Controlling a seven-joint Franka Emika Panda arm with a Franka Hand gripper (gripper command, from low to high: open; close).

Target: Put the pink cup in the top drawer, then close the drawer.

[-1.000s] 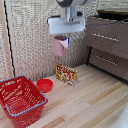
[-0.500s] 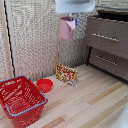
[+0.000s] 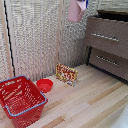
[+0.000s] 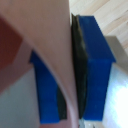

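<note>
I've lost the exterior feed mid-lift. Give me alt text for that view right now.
A pale-pink cup hangs high at the frame's top edge, held by the claw, which is mostly cropped out, just to the exterior view's left of the dark-brown chest of drawers. Below, on the wooden floor, sit a red mesh basket, a flat red bowl and a small patterned box.

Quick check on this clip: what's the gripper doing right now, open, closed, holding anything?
Gripper: closed on the wall of the pink cup, which hangs high in the air near the dresser.
</note>
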